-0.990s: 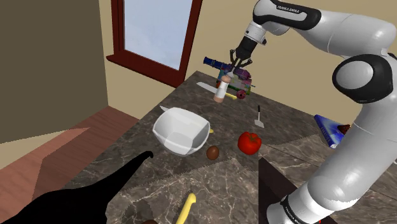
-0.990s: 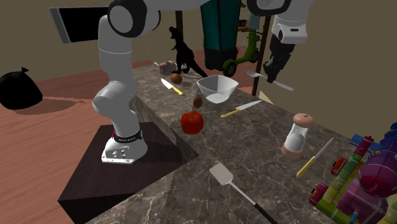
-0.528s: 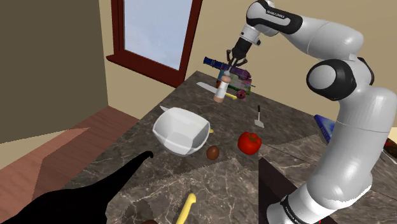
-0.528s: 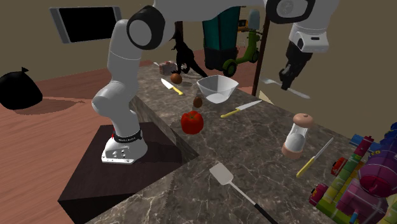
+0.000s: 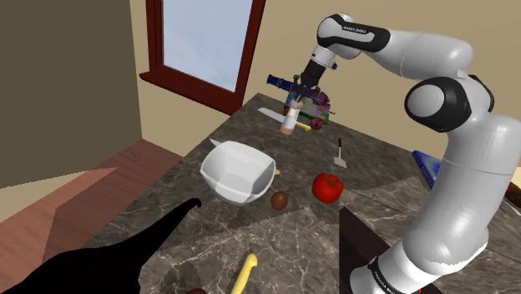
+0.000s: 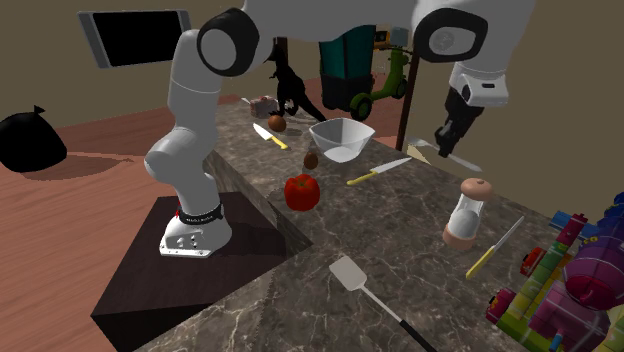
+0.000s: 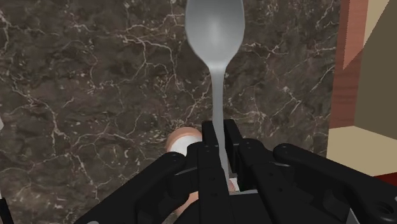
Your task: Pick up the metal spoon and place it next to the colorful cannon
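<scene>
Transport of the spoon has moved on. Over the last second the arm has swung it through the air toward the cannon and brought it a little lower on the way. The spoon now hangs clear of the bench, short of the cannon and higher than it. It is roughly over the grinder that stands near the cannon.

For the task this means the pick-up is done and the carry looks close to its end. What remains is a descent onto bare bench beside the cannon, then the release. The grinder and a yellow-handled knife both lie on the side of the cannon from which the spoon approaches. A straight drop from here would probably meet the grinder's top, so a further shift toward the cannon seems needed first.

The jaws are drawn almost together and clamped on the spoon's thin handle. In the wrist view the fingers press it from either side, and the bowl of the spoon juts out ahead of them. They touch nothing else.
</scene>
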Motion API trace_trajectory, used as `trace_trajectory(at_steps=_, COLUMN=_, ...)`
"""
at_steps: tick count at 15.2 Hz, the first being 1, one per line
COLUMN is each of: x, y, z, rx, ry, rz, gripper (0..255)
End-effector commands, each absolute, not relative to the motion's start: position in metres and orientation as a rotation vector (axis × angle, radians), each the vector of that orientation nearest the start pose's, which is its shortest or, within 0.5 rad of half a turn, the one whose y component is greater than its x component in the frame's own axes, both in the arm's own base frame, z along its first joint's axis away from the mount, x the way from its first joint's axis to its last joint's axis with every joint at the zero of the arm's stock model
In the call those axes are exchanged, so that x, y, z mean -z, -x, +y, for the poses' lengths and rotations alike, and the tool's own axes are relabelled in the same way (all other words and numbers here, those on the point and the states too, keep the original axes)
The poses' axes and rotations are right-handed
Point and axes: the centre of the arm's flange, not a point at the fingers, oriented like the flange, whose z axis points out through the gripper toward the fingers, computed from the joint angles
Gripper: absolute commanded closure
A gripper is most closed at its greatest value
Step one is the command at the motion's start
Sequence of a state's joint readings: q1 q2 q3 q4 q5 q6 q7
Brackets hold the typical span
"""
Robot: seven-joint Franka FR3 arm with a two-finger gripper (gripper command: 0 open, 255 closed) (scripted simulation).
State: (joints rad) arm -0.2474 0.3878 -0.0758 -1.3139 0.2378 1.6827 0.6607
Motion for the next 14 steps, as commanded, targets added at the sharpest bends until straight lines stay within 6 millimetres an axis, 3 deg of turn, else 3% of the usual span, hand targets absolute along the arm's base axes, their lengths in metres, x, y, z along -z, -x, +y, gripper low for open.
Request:
trace_trajectory(at_steps=1, x=-0.51, y=-0.648, z=-0.183, rx=-0.077, ry=2.574, rz=1.418, gripper=255)
trace_trajectory(at_steps=14, x=-0.441, y=-0.648, z=-0.183, rx=-0.077, ry=2.574, rz=1.418, gripper=255)
